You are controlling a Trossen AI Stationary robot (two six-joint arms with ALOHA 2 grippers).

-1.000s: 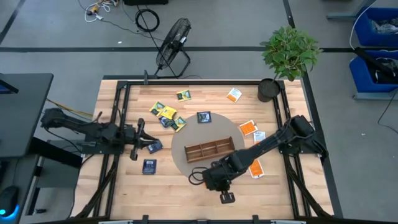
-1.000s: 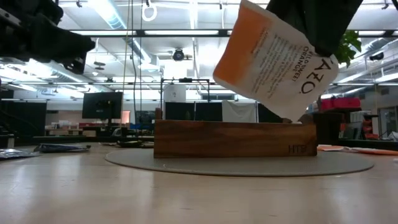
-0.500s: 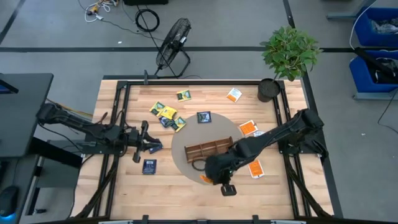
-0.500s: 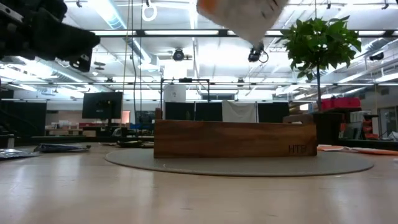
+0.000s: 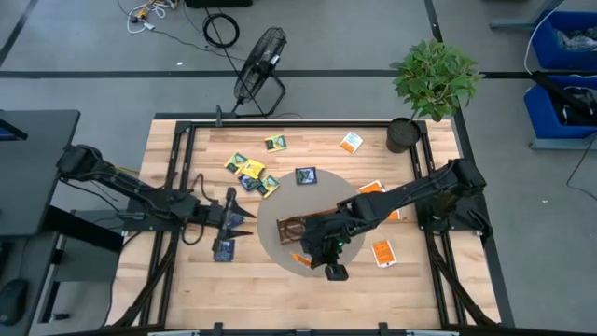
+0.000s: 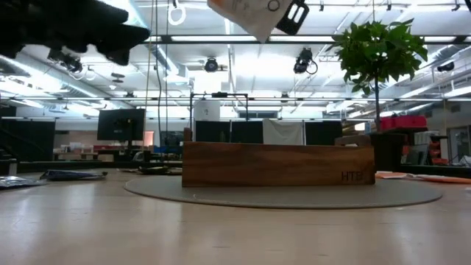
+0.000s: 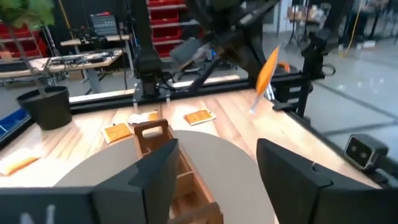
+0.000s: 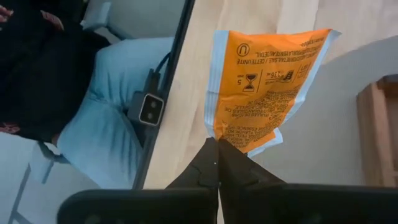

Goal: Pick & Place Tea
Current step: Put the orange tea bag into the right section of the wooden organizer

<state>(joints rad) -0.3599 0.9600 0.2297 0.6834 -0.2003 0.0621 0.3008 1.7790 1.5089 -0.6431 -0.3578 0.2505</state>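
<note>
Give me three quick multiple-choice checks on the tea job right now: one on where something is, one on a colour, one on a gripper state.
1. Where is the wooden tray?
A. on the grey round mat
B. beside the potted plant
C. off the table

2. What colour is the sachet in the right gripper?
A. dark blue
B. orange and white
C. yellow and green

3. How are the left gripper's fingers?
A. shut on a sachet
B. shut on nothing
C. spread, holding nothing

Answers: 1 A, the high view shows the tray on the mat. 2 B, the right wrist view shows it pinched. 3 C, the left wrist view shows an empty gap.
</note>
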